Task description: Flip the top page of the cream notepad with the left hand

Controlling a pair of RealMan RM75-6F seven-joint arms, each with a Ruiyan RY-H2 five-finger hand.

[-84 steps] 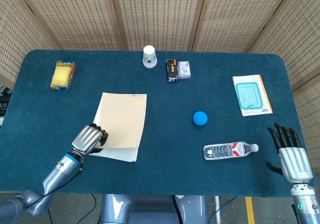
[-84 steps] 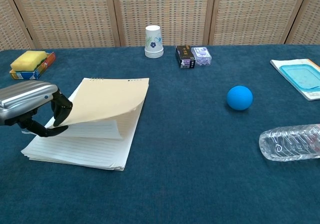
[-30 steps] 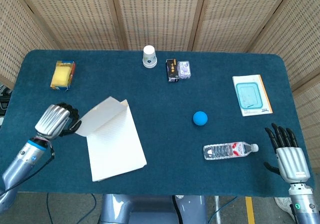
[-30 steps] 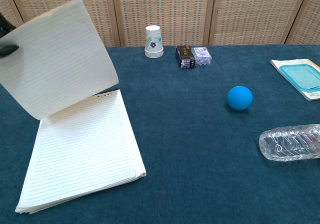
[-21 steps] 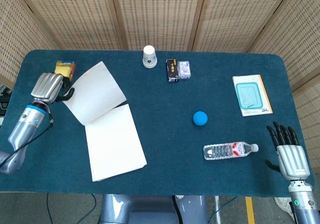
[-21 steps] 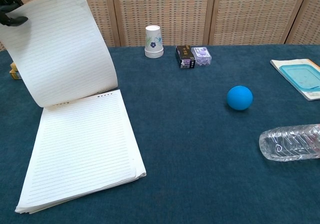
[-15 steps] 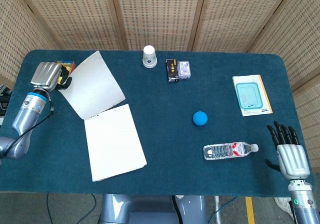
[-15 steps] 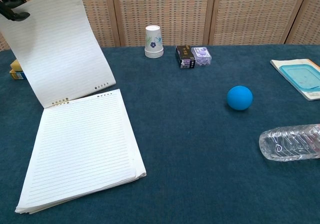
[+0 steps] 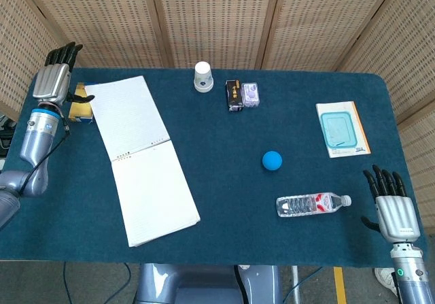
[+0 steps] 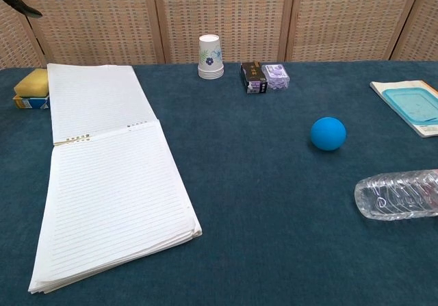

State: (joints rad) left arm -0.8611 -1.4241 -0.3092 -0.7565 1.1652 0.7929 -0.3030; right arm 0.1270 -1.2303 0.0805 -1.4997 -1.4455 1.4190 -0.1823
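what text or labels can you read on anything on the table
None can be read.
Paper cup: a blue flower mark, no words.
Dark box and its pale neighbour: print too small.
Bottle: label blurred.
Sponge pack: print too small.
Notepad: ruled lines only.

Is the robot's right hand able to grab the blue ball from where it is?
Probably yes. The right hand is open at the table's near edge, and the water bottle lies to the near side of the path to the blue ball, so the way is clear.

Dark teal tabletop [image 9: 224, 130]. Lying on it: open notepad [image 9: 155, 194], yellow sponge pack [image 10: 31, 89], paper cup [image 9: 202, 77], small boxes [image 9: 242, 94]. Also blue ball [image 9: 272, 160], water bottle [image 9: 312, 204], booklet [image 9: 342, 128].
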